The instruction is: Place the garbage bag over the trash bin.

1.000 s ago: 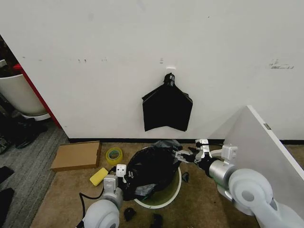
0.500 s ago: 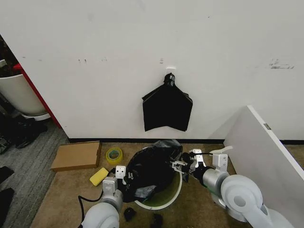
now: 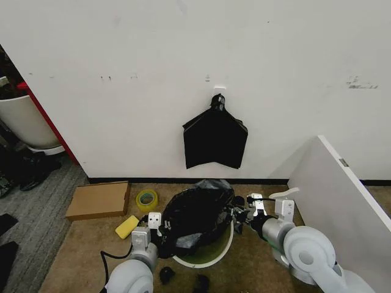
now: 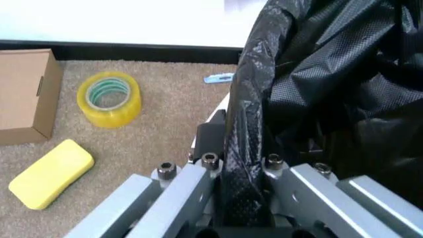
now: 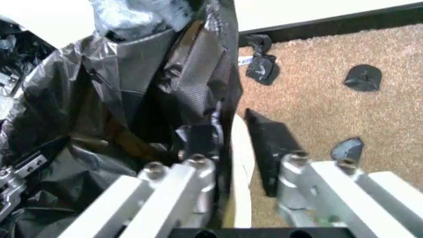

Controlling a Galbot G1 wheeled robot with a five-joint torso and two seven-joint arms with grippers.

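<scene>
The left end effector (image 4: 241, 163) is pinched on a fold of the garbage bag (image 4: 330, 84), the black film bunched tight between its metal jaws at the bin's rim on the robot's left side. In the head view this end effector (image 3: 160, 231) sits at about 9 o'clock of the trash bin (image 3: 226, 247). The right end effector (image 5: 235, 144) is closing, one finger inside the bag against the film and the other outside, straddling the white rim; in the head view it (image 3: 237, 215) is at about 3 o'clock of the bin.

The garbage bag (image 3: 197, 215) is heaped over the bin's mouth, mostly toward 10 o'clock, with green base showing at 5 o'clock. It looks very light, limp and glossy, so it likely slips and stretches, not resists; a thin single layer could tear on the jaw edges. The best hold is probably the bag's open hem, gathered into several layers, on opposite sides of the rim.

On the carpet lie a tape roll (image 4: 109, 99), a yellow sponge (image 4: 49, 171), a cardboard box (image 3: 98, 199) and black scraps (image 5: 362, 78).
</scene>
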